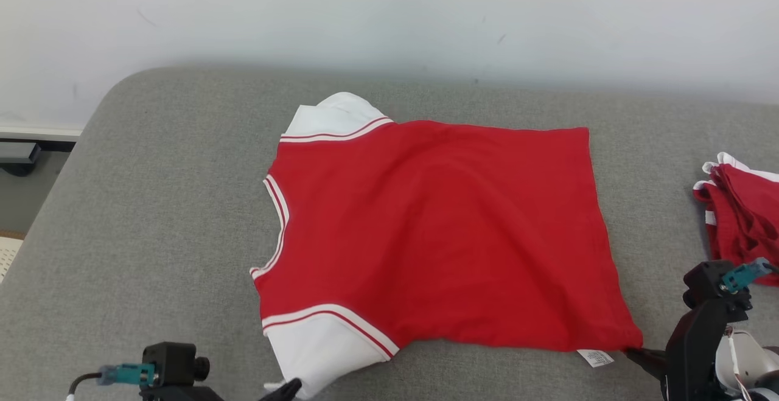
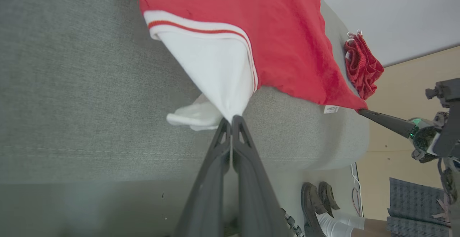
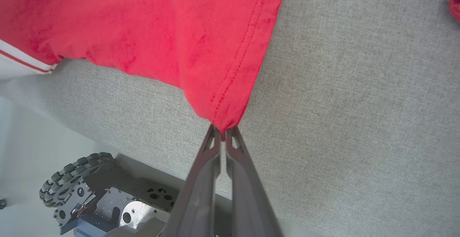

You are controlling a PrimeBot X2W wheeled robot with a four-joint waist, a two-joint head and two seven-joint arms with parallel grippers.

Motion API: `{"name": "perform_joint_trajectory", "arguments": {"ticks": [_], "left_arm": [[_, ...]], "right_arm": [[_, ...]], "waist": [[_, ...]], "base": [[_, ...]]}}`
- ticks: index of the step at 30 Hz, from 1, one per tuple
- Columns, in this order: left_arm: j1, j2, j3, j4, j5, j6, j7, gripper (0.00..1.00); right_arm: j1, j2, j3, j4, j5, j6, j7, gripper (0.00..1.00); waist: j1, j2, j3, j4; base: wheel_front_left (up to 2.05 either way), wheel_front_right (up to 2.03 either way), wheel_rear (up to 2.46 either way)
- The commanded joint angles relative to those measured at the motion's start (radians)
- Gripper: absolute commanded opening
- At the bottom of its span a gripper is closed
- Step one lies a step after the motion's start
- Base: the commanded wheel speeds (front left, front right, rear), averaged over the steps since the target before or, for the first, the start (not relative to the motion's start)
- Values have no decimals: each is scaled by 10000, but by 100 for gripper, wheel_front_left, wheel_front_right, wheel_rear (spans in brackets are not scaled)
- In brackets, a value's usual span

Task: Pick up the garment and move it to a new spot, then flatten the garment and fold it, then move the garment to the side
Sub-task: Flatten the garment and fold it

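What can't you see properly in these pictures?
White label on the red shirt: writing too small, head view.
Other red garment: cut off by the right edge, head view.
Person in brown shoes: cut off by the bottom edge, left wrist view.

Your left pincer (image 2: 231, 120) and right pincer (image 3: 223, 129) each have two long dark-grey fingers (image 3: 205, 186) with triangular cut-outs near the tips. A teal plug (image 1: 745, 274) sits on the black wrist block (image 1: 706, 282). Below, you see a grey roller-ringed wheel (image 3: 72, 179) and a perforated metal base plate (image 3: 122, 208).
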Motion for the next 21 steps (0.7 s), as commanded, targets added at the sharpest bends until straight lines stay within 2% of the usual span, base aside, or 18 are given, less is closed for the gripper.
{"name": "perform_joint_trajectory", "arguments": {"ticks": [1,11,16,21], "left_arm": [[234,137,18,-283,-206,54,176,0],[1055,547,242,-2019,-932,300,961,0],[1071,312,538,-2500,-1461,311,881,0],[367,49,629,-2176,-1537,305,787,0]], "right_arm": [[183,38,-140,-139,125,-5,109,0],[1023,189,-562,-1038,506,-5,831,0],[1225,320,-822,-1534,790,-3,942,0],[764,513,-957,-1698,865,-5,629,0]], "waist": [[0,0,17,22],[0,0,40,55],[0,0,126,37],[0,0,292,54]], "base": [[0,0,0],[0,0,0],[0,0,0],[0,0,0]]}}
